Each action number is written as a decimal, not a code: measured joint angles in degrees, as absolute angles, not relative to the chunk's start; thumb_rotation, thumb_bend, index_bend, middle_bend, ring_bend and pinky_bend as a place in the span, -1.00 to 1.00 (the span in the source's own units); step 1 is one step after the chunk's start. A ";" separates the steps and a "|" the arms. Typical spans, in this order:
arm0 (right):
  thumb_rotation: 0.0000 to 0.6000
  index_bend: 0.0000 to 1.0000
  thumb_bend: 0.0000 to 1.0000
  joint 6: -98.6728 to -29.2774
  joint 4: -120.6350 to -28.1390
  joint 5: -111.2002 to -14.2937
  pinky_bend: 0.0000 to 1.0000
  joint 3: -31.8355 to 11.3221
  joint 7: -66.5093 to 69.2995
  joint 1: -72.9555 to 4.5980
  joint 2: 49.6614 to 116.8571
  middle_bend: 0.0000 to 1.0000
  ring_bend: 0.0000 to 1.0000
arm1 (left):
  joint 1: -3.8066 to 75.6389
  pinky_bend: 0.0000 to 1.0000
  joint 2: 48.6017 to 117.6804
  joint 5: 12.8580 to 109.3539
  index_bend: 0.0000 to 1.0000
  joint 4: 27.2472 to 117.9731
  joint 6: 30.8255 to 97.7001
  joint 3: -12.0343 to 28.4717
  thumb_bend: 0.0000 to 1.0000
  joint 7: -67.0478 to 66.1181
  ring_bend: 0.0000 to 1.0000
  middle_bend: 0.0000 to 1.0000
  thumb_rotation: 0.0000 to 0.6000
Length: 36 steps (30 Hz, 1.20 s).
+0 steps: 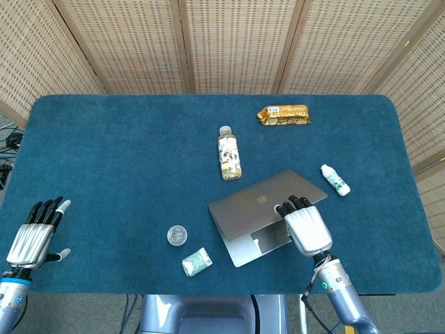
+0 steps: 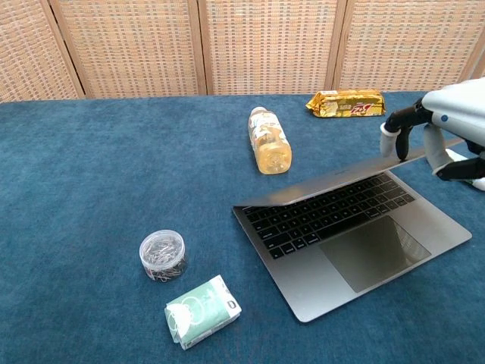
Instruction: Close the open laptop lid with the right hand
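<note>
A grey laptop lies on the blue table, its lid tilted low over the keyboard with a narrow wedge still showing. My right hand rests on the lid's front edge, fingertips hooked over it and holding nothing. At the table's near left edge my left hand hovers open with only the thumb apart and holds nothing; the chest view does not show it.
A lying bottle is just behind the laptop. A gold snack pack sits further back. A small white bottle lies right of the lid. A jar of clips and a green packet lie front left.
</note>
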<state>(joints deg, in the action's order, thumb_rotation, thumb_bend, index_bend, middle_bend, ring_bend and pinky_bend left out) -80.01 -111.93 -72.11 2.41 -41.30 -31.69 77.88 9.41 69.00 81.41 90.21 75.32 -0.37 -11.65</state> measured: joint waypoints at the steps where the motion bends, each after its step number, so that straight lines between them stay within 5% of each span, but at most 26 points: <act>1: 1.00 -0.26 1.00 -79.84 -111.61 -72.43 -0.39 2.55 -41.02 -31.40 78.41 -0.14 -0.49 | 9.40 -1.00 68.97 81.39 -1.00 90.21 75.33 -0.36 -0.80 -11.62 -1.00 -1.00 1.00; 36: 1.00 -0.26 1.00 -73.46 -98.92 -73.65 -0.39 4.62 -32.54 -22.84 88.43 -0.14 -0.49 | 9.16 -1.00 68.44 80.74 -1.00 90.42 75.95 0.17 -0.80 -11.19 -1.00 -1.00 1.00</act>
